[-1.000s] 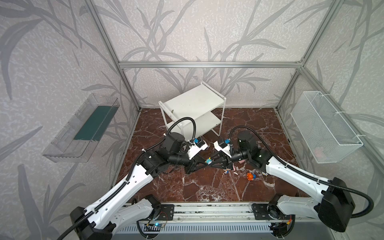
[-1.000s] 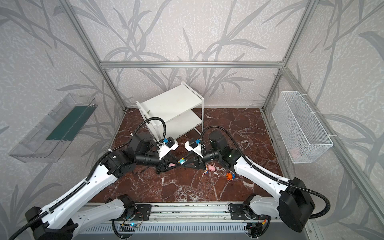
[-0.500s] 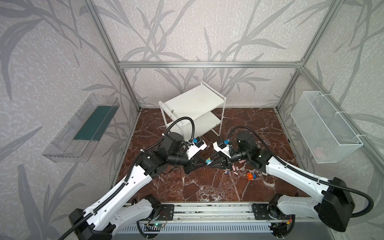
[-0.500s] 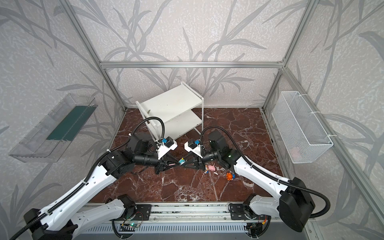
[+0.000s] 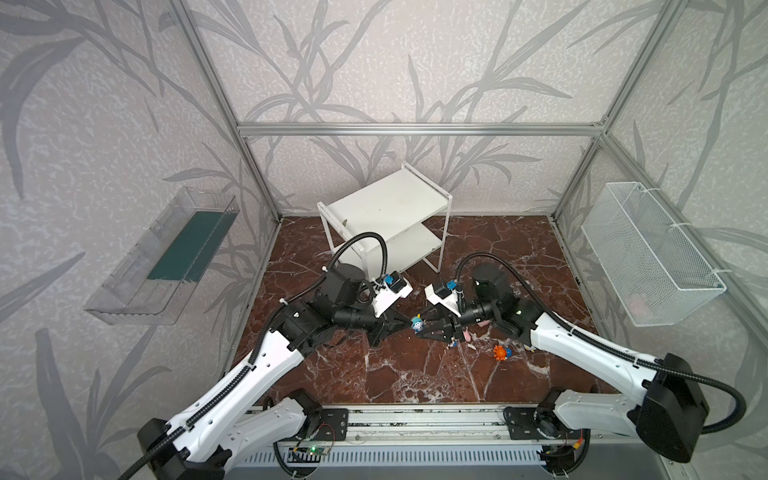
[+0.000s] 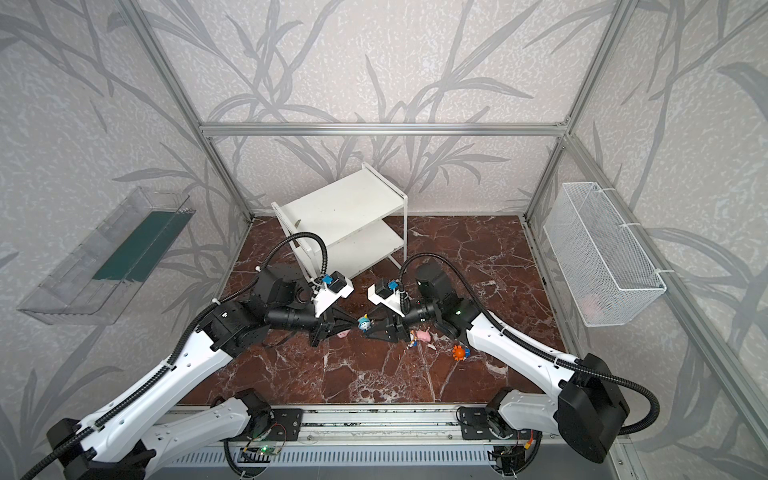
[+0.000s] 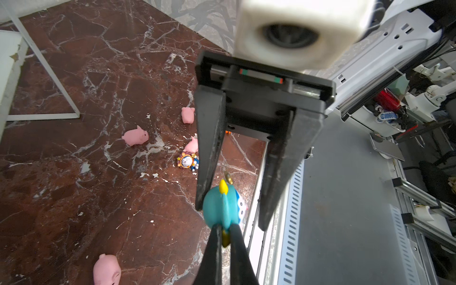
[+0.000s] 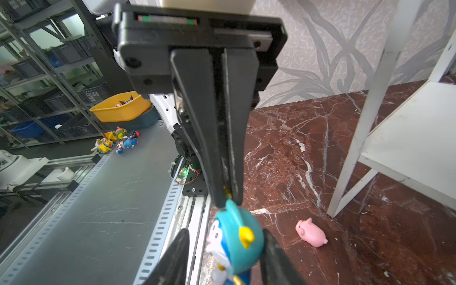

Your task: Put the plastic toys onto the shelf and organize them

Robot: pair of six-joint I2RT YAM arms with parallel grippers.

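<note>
A teal-and-white cartoon figurine [image 5: 417,324] [image 6: 365,323] hangs above the marble floor between both grippers. My left gripper [image 7: 223,238] is shut on a yellow nub of the figurine [image 7: 222,209]. My right gripper [image 8: 227,259] stands open, its fingers on either side of the figurine [image 8: 237,237], with a gap showing on one side. Several pink pigs [image 7: 135,137] [image 7: 107,271] [image 8: 311,233] lie on the floor, along with a round blue figurine [image 7: 187,161] and an orange one [image 5: 502,352]. The white shelf [image 5: 386,203] [image 6: 345,203] stands behind the grippers with both boards bare.
A clear wall bin [image 5: 166,257] hangs on the left wall. On the right wall hangs a white mesh basket [image 5: 648,253] with something pink inside. The metal rail [image 5: 415,419] runs along the front edge. The shelf's thin legs [image 8: 355,148] stand close to the grippers.
My left gripper has closed onto the figurine. The right gripper's fingers, shut on it before, have spread apart. Both arms have barely shifted.
</note>
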